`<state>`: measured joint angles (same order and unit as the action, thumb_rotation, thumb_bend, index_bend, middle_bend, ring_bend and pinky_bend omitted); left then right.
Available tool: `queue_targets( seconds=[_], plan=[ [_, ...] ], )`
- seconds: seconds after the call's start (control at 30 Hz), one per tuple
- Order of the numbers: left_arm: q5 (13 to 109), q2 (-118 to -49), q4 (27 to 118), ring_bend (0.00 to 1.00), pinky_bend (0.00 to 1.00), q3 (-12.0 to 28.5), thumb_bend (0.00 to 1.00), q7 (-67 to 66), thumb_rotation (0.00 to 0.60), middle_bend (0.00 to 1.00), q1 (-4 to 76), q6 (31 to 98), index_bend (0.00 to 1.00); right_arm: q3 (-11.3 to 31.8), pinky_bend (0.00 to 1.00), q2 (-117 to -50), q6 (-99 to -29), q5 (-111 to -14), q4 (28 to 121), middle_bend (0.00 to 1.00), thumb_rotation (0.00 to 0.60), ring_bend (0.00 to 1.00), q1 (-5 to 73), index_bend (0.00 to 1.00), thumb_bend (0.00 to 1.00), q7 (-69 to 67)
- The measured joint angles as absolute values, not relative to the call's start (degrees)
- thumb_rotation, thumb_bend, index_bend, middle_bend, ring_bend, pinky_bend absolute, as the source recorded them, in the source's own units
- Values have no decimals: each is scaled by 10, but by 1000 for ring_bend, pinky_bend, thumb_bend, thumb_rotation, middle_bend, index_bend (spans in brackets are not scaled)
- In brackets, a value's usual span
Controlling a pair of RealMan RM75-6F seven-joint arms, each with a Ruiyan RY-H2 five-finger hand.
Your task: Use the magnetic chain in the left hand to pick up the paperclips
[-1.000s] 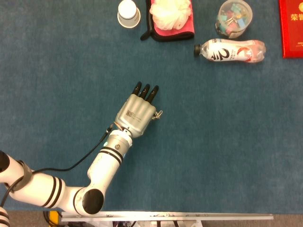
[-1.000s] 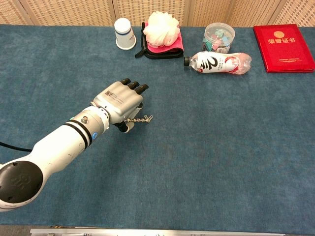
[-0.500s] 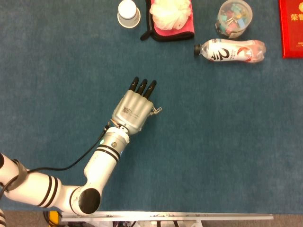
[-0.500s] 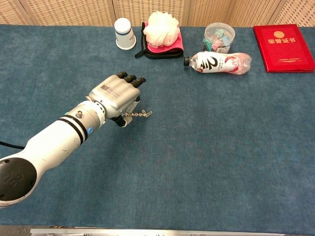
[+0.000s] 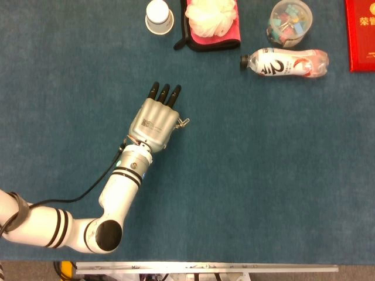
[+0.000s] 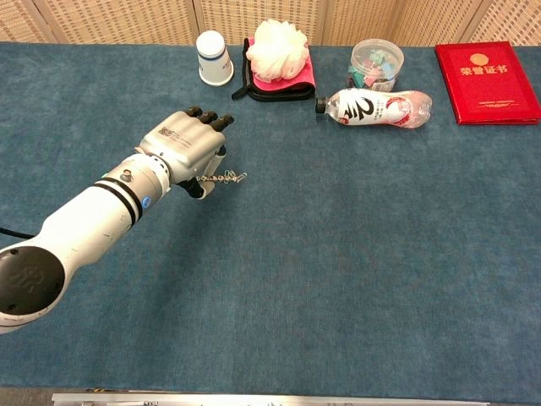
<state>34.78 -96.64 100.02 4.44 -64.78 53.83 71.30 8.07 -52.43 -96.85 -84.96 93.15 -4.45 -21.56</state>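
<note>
The robot's left hand [image 6: 188,145] hovers over the blue surface [image 6: 355,254], back uppermost and dark fingertips stretched forward, with a short magnetic chain [image 6: 221,178] pinched beneath it and trailing out to one side. A small tangle of wire at the chain's free end looks like paperclips [image 6: 239,178] clinging to the magnet, though the pieces are too small to make out for certain. The right hand appears in neither camera.

The step in hand, as best judged, is the lift after the catch: the chain hangs just clear of the cloth in the chest view, its load dangling. No loose clips can be made out on the bare surface nearby. The next move calls for a steady carry and an unbroken pinch, since a jolt could shake the catch off the magnet.

Along the far edge, a clear round tub [image 6: 377,61] holds a jumble of small coloured items (possibly binder clips, not legible at this range). A white paper cup [image 6: 212,57] stands open end down. A plastic bottle [image 6: 376,107] lies on its side, capped, contents indistinct. A white bath pouf [image 6: 280,47] sits on a pink cloth [image 6: 299,85], and a red booklet [image 6: 488,70] lies at the far right.
</note>
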Motion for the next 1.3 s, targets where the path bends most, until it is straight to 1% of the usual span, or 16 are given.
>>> queue_targets(
  seconds=[0.37, 0.8, 1.03, 1.3],
  plan=[
    [329, -973, 969, 0, 55, 46, 370, -637, 600, 0, 542, 694, 671, 81, 330, -524, -966, -848, 932, 80, 600, 58, -44, 28, 0, -216],
    [325, -976, 959, 0, 55, 40, 370, -633, 600, 0, 544, 688, 671, 82, 329, -524, -967, -847, 932, 80, 600, 58, -45, 28, 0, -215],
    [336, -966, 976, 0, 55, 42, 370, -627, 600, 0, 542, 699, 673, 82, 329, -525, -966, -847, 932, 80, 600, 58, -44, 28, 0, -214],
    [360, -942, 1020, 0, 55, 36, 370, -628, 600, 0, 536, 725, 674, 81, 330, -525, -966, -850, 933, 80, 600, 58, -44, 28, 0, -211]
  ],
)
